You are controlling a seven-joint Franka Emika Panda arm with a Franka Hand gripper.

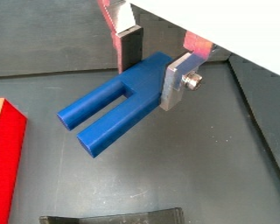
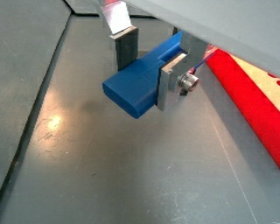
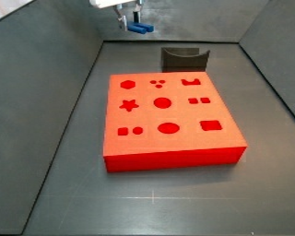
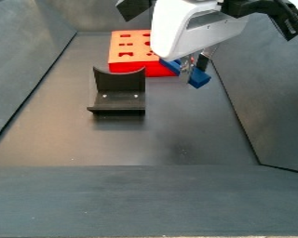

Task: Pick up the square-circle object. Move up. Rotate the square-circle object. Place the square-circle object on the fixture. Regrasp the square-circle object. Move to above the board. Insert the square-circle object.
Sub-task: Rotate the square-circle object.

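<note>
The square-circle object (image 1: 111, 112) is a blue peg with a blocky head and two prongs. My gripper (image 1: 154, 68) is shut on its head, and the prongs stick out sideways from between the silver fingers (image 1: 177, 80). In a side view the gripper (image 4: 196, 67) holds the peg (image 4: 199, 80) in the air, to the left of the dark fixture (image 4: 116, 91). The red board (image 3: 169, 115) with its shaped holes lies flat in front of the fixture (image 3: 184, 58). In that side view the gripper (image 3: 135, 17) and peg (image 3: 139, 28) hang above the far left corner of the floor.
Grey walls slope up around the dark floor on all sides. An edge of the board (image 2: 254, 98) shows beside the held peg (image 2: 140, 85) in a wrist view. The fixture's top (image 1: 113, 218) shows at the frame edge in a wrist view.
</note>
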